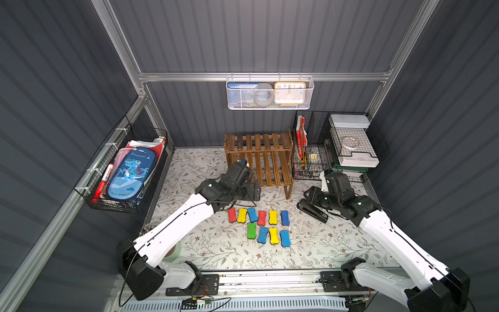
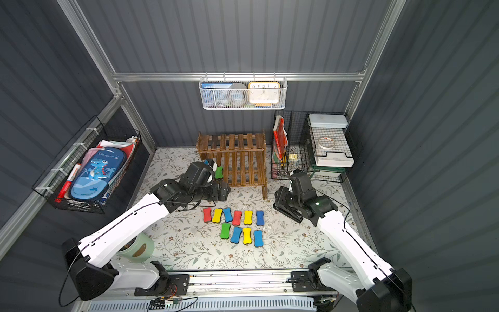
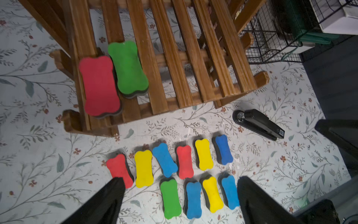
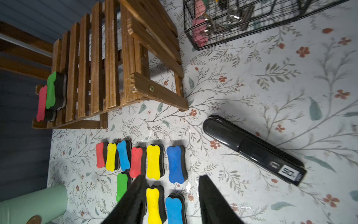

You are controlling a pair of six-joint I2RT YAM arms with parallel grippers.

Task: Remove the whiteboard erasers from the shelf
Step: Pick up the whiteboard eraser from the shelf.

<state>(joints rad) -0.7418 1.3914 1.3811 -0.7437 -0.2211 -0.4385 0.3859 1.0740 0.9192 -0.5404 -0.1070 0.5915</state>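
Closest in runs the mounting rail (image 1: 270,281) along the front edge of the floral table (image 1: 229,256), with a mint-green cup (image 2: 139,247) standing near its left corner. Just beyond, ten whiteboard erasers (image 1: 262,218) lie flat on the table with their coloured tops up, in two neat rows. The nearer row has four, green, blue, yellow and blue, and the row behind has six, red, yellow, blue, red, yellow and blue. Past the rows, the left gripper (image 3: 180,178) hangs by the front left corner of the shelf (image 1: 259,162), its jaws spread wide with nothing between them. Over to the right, the right gripper (image 4: 172,177) hovers by the black stapler (image 4: 251,149), fingers partly apart and likewise empty. Farther back, the upper tier of the shelf is bare. Its lower tier carries the last two at its left end: a red eraser (image 3: 98,87) on the outermost slats and a green eraser (image 3: 127,67) touching it on the inner side, both lying flat. The job looks mostly done, with ten off and two to go, and both of those sit right under the left gripper, which seems best placed to take them. Farthest away, the black wire-grid organiser (image 1: 351,135) beside the shelf and the white mesh basket (image 1: 270,94) on the back wall play no part.
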